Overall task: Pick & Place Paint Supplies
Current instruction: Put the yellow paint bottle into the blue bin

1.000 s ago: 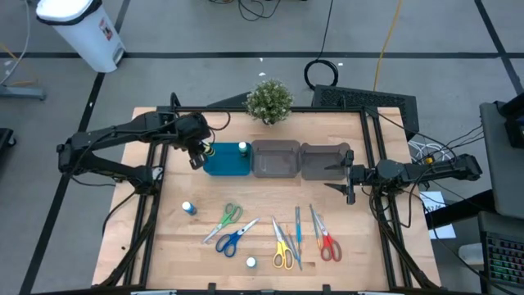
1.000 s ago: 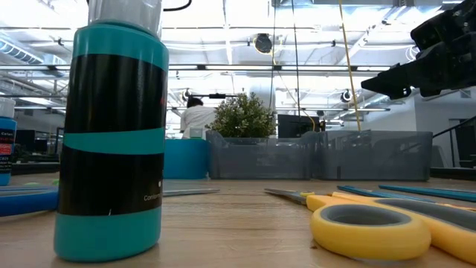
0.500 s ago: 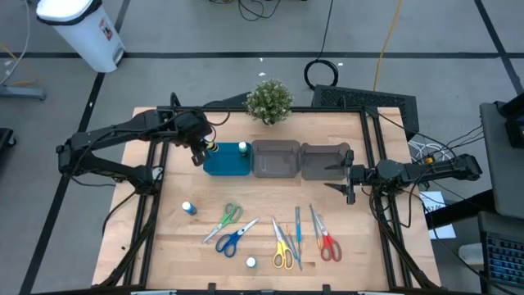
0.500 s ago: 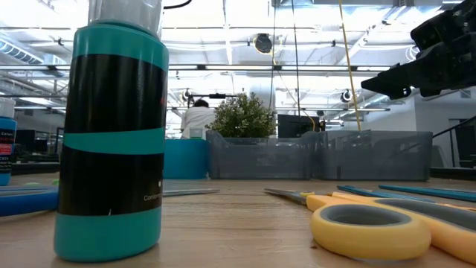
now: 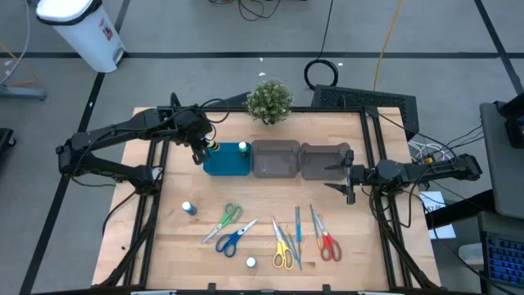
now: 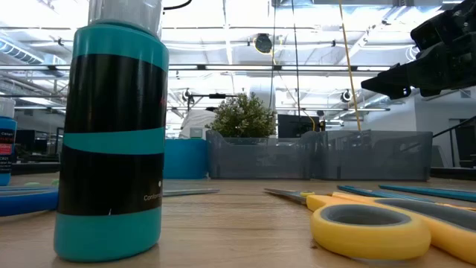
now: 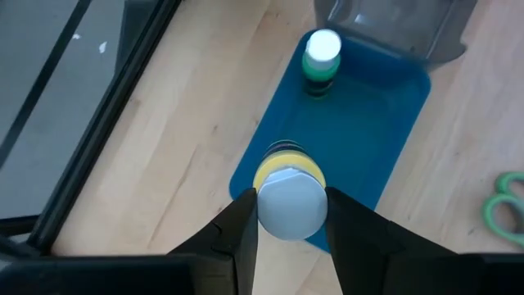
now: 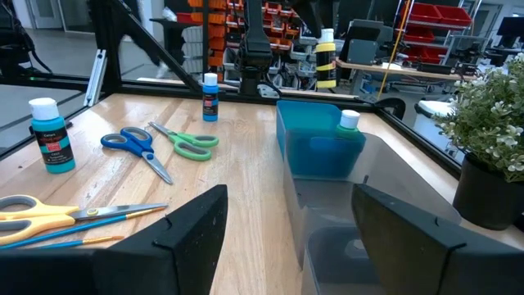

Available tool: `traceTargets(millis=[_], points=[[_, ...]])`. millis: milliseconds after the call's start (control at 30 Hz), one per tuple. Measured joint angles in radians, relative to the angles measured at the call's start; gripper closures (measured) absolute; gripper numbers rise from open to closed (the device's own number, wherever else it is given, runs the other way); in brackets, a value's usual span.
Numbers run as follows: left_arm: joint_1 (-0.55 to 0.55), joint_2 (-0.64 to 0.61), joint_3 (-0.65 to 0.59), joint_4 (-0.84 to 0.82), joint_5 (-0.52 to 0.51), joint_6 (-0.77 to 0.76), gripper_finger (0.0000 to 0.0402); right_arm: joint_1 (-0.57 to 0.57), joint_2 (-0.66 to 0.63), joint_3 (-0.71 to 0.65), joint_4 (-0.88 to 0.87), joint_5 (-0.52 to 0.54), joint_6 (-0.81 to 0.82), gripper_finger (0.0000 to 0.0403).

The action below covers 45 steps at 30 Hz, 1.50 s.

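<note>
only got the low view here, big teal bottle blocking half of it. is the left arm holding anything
Observer: Yes. The left gripper is shut on a yellow bottle by its white cap, above the teal tray.
Operator: anything in that tray yet
Observer: One green bottle stands upright in it, at the end next to the grey bins.
Operator: and where's that right gripper from above
Observer: The right gripper hangs open at the right end of the bins, holding nothing.
Operator: how many bottles left on the table
Observer: Two: a blue bottle near the left edge and a teal bottle at the front.
</note>
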Motion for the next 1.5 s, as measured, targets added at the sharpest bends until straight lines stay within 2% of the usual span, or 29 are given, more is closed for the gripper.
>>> traceTargets(millis=[467,667,1067,1300,1500], points=[[0.078,0.0,-0.115,0.035,0.03,0.015,0.027,0.0,0.0,0.0,0.0,0.0,0.0,0.0151],[0.105,0.0,-0.168,0.093,0.083,0.024,0.0277,0.0,0.0,0.0,0.0,0.0,0.0,0.0151],[0.117,0.001,-0.239,0.151,0.081,0.016,0.0277,0.0,0.0,0.0,0.0,0.0,0.0,0.0151],[0.118,0.03,-0.239,0.179,0.078,0.013,0.0273,0.0,0.0,0.0,0.0,0.0,-0.001,0.0151],[0.134,0.112,-0.24,0.182,0.078,0.012,0.0276,0.0,0.0,0.0,0.0,0.0,-0.001,0.0151]])
